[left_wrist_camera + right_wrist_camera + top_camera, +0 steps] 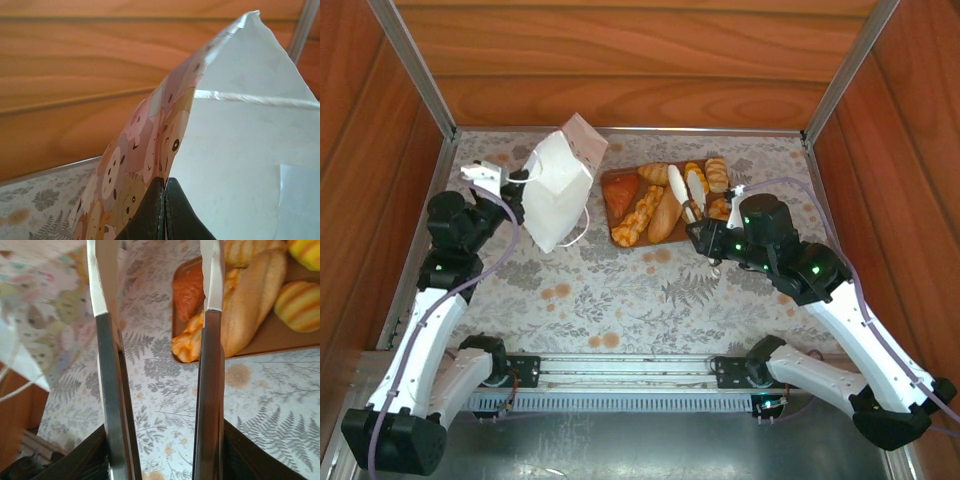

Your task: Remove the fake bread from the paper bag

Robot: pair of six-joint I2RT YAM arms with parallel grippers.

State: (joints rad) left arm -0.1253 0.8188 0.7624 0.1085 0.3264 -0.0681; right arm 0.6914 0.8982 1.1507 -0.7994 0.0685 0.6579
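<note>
Top external view: a floral-patterned table [620,290] with wooden walls around it and an arm at each side.
Paper bag [560,185]: held off the surface over the far left part of the table. It is tilted, one corner points toward the far edge, and a cord handle dangles at its near end.
Left gripper [520,184]: at the bag's left edge. In the left wrist view its fingers [150,217] are pressed together on a fold of the bag, where the cartoon-animal side meets the plain white face.
Fake bread [665,212]: outside the bag, on a brown board [280,342] at the far middle of the table, just right of the bag. A reddish wedge [620,192] and a braid [638,215] lie at the board's left end.
Right gripper [699,230]: over the board, fingers partly open with nothing between them.
</note>
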